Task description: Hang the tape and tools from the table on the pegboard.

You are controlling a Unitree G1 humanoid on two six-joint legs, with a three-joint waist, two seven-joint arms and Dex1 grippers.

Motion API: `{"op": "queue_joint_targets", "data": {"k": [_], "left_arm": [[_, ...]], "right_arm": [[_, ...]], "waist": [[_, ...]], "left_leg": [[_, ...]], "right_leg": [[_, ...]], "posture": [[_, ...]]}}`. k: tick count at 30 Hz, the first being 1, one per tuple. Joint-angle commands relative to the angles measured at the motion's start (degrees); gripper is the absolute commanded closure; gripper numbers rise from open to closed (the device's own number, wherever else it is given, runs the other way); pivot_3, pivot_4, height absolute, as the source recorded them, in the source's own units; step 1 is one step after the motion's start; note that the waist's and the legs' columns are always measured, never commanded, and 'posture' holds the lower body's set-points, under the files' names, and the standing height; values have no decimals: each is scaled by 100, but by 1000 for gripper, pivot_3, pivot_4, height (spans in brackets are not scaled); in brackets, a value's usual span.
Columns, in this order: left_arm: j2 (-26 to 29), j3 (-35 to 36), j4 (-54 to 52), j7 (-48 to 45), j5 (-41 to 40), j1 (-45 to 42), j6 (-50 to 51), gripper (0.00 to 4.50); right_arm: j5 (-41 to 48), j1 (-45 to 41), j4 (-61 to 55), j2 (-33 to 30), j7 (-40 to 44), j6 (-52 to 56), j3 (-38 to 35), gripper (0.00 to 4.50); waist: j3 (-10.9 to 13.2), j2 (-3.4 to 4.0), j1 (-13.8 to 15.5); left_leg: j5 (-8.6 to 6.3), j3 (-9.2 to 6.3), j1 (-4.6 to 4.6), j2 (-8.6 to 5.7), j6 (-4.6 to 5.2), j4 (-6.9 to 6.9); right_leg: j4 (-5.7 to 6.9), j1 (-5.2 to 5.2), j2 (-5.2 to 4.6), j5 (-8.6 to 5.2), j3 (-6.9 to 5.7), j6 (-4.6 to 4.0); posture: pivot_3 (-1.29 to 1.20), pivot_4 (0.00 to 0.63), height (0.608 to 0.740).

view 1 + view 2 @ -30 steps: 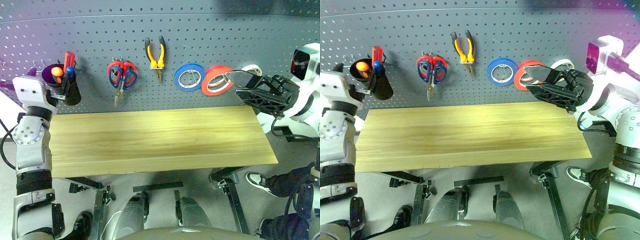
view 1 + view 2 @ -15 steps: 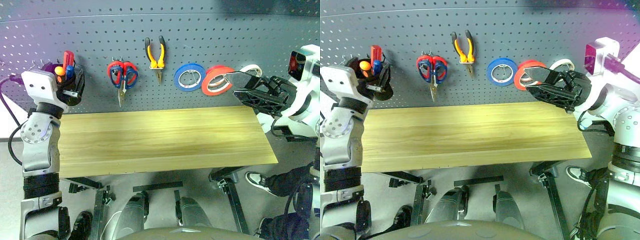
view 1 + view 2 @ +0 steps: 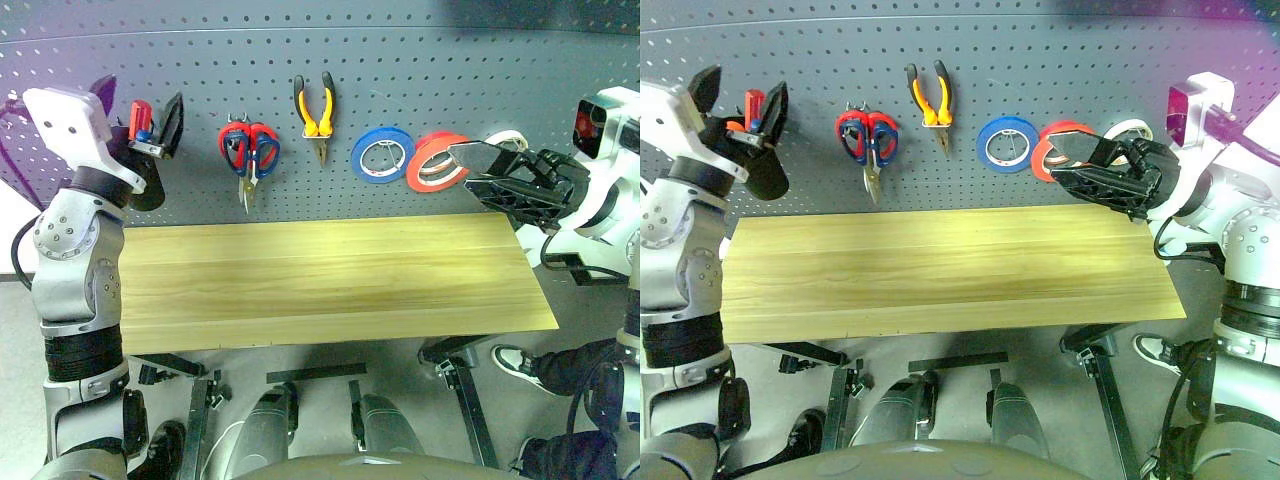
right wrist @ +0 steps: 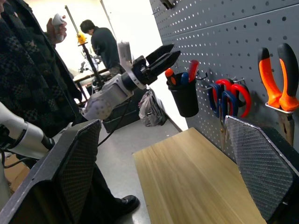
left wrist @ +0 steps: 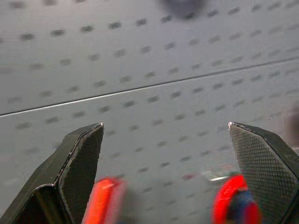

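Head views: the table (image 3: 330, 280) carries nothing. On the pegboard (image 3: 420, 60) above it, reading from the board's left end, hang a black cup (image 3: 765, 175) of red and orange handled tools, red-and-blue scissors (image 3: 247, 150), pliers (image 3: 314, 110), blue tape (image 3: 382, 154), the orange-red tape (image 3: 432, 160) and a white ring (image 3: 505, 138). The task therefore looks essentially done; dark-handled scissors cannot be made out. The tape is a wide, thin ring with a large hole, tilted against the board between the blue tape and the white ring. The left gripper (image 3: 738, 98) is raised at the cup, jaws spread and empty. The right gripper (image 3: 480, 168) sits just in front of the tape, jaws apart, holding nothing.

Left wrist view: 2 black fingers (image 5: 84, 156) stand wide before the board, red blurs between them.

Right wrist view: 2 fingers (image 4: 254, 168) spread wide over the table; the cup, scissors and pliers line the board, and 2 people (image 4: 105, 44) stand beyond its far end.
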Motion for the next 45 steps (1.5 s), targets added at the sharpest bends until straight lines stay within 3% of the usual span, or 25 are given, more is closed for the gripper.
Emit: {"op": "queue_joint_targets", "data": {"k": [1,7,17,26,30,45], "left_arm": [[31,-126,-361,-186,-250,-116,292,18],[83,-420,-387,-700,-437,-33,532,18],[-18,-502,75,-1926,-1541,325,1416,18],[201,-994,436,-2875,-1077,857,1134,18],[229,-995,961,-2984,-597,1106,530,18],[-685,-936,1511,-2469,-168,1301,-406,18]], "right_arm": [[-45,-128,48,-12,97,-167,-41,0],[-186,-1,194,-23,172,-297,-46,0],[-433,361,228,-37,259,-525,-41,0],[-912,877,144,-3,386,-928,276,0],[-1380,1098,262,26,322,-1320,529,0],[-1767,1455,424,1048,-456,-1838,713,0]], "waist": [[0,0,2],[0,0,1],[1,2,-27],[1,4,-40],[0,7,-50],[-29,22,-41]], "left_leg": [[0,0,1,0,0,0],[0,0,1,0,0,-1],[0,-1,3,1,0,-1],[0,0,6,1,0,-2],[0,-1,8,0,-1,-4],[3,0,12,-1,-6,-2]], "right_leg": [[0,1,0,0,0,0],[-2,1,1,0,-1,0],[-2,2,1,0,0,0],[-4,6,0,0,0,0],[-4,5,-1,0,1,-1],[-3,10,1,1,-3,2]], "posture": [[-27,187,740],[-36,181,740],[-62,178,740],[-77,166,740],[-82,157,740],[-74,118,740]]}}
